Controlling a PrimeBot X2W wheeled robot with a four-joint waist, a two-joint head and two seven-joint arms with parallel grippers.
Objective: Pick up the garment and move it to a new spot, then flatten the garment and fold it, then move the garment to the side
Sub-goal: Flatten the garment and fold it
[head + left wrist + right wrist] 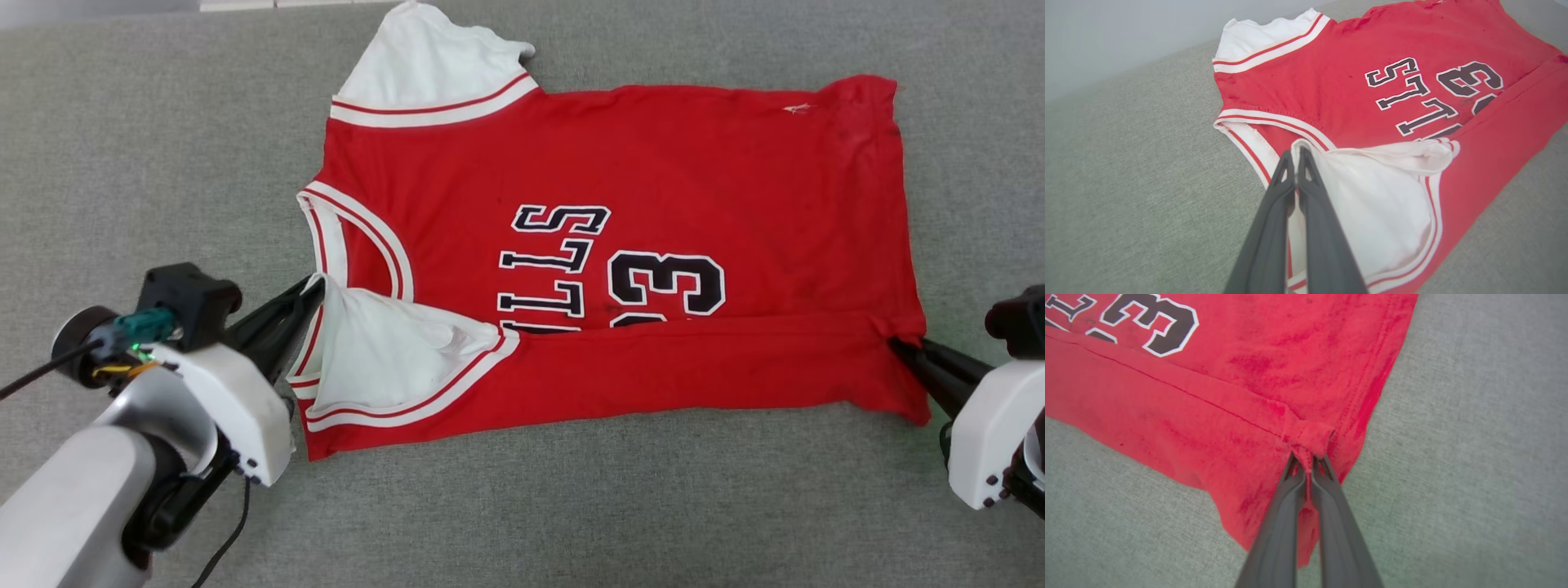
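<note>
Garment [620, 163] red, near edge folded over black lettering [555, 261]; left gripper [314, 286] jaws clenched on white sleeve [384, 359], right gripper [896, 343] jaws on hem [908, 245].

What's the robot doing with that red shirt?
The robot is folding the red shirt, which lies on a grey padded surface. Its left end effector is pinching the white sleeve next to the collar. Its right end effector is pinching the fold at the hem end. The near side of the shirt is already laid over the front, hiding part of the letters and number.
</note>
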